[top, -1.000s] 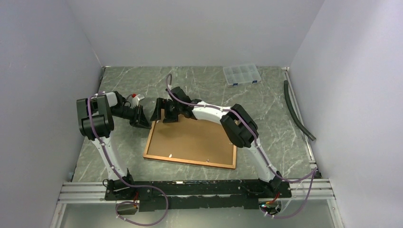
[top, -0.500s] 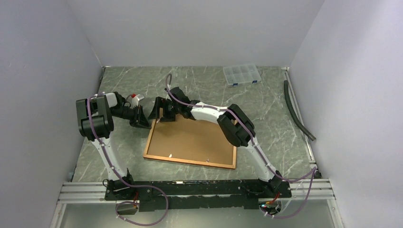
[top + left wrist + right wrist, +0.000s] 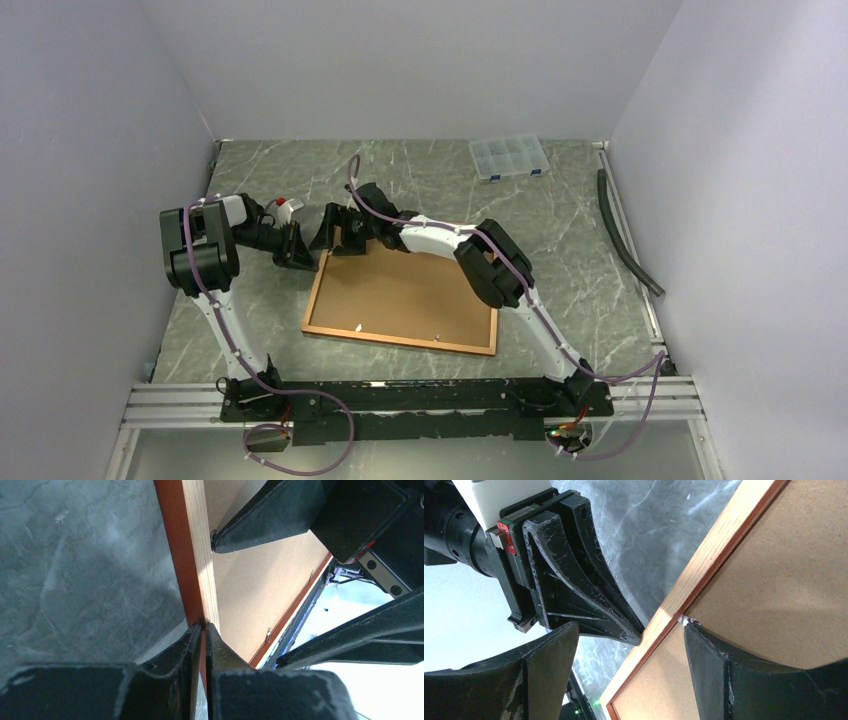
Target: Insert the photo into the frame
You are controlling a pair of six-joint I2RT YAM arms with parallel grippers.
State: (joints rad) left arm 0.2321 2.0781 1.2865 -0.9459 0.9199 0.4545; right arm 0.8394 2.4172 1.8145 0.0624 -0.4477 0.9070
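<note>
The frame (image 3: 400,343) lies face down on the table, and the brown backing board (image 3: 400,295) fills it. The photo is hidden. My left gripper (image 3: 303,258) is shut, with its tips pressed against the outside of the frame's left border (image 3: 192,545) near its middle. My right gripper (image 3: 335,240) is open and straddles that same border (image 3: 719,540). One of its fingertips (image 3: 704,640) rests on the backing board (image 3: 789,580) by a small metal tab (image 3: 687,621). The other hangs outside the frame, beside the left gripper (image 3: 574,580).
A clear compartment box (image 3: 509,157) sits at the far right of the table. A dark hose (image 3: 625,235) lies along the right wall. Walls enclose three sides.
My right gripper has shifted slightly left along the frame's far edge toward the left border. The left gripper and the frame have not moved.
</note>
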